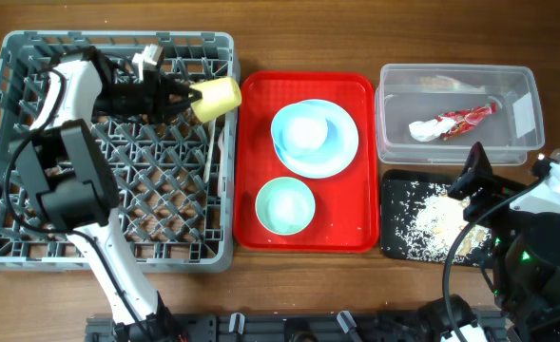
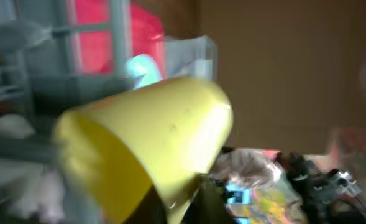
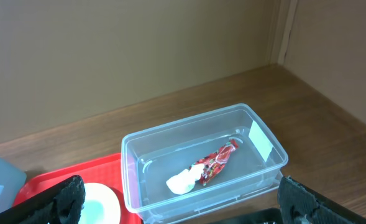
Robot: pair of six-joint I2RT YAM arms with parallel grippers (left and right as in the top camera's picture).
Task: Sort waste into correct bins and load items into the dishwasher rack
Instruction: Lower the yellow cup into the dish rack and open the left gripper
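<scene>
My left gripper (image 1: 186, 98) is shut on the small yellow cup (image 1: 216, 98), holding it on its side over the right part of the grey dishwasher rack (image 1: 4, 152). The cup takes up the middle of the blurred left wrist view (image 2: 151, 140). The red-and-white wrapper (image 1: 465, 119) and the white napkin (image 1: 425, 129) lie in the clear tub (image 1: 394, 142), also shown in the right wrist view (image 3: 139, 180). Rice crumbs (image 1: 432, 223) lie in the black tray (image 1: 394, 185). My right gripper (image 3: 176, 202) is open and empty above that tray. The pale blue-white bowl (image 1: 306, 133) sits on the pale blue plate (image 1: 341, 157). The mint-green bowl (image 1: 284, 205) stands in front of them.
The plate and both bowls rest on the flat red serving tray (image 1: 356, 237) between the rack and the bins. A white utensil (image 1: 219, 152) lies at the rack's right edge. The right arm's base (image 1: 531, 256) fills the front right corner.
</scene>
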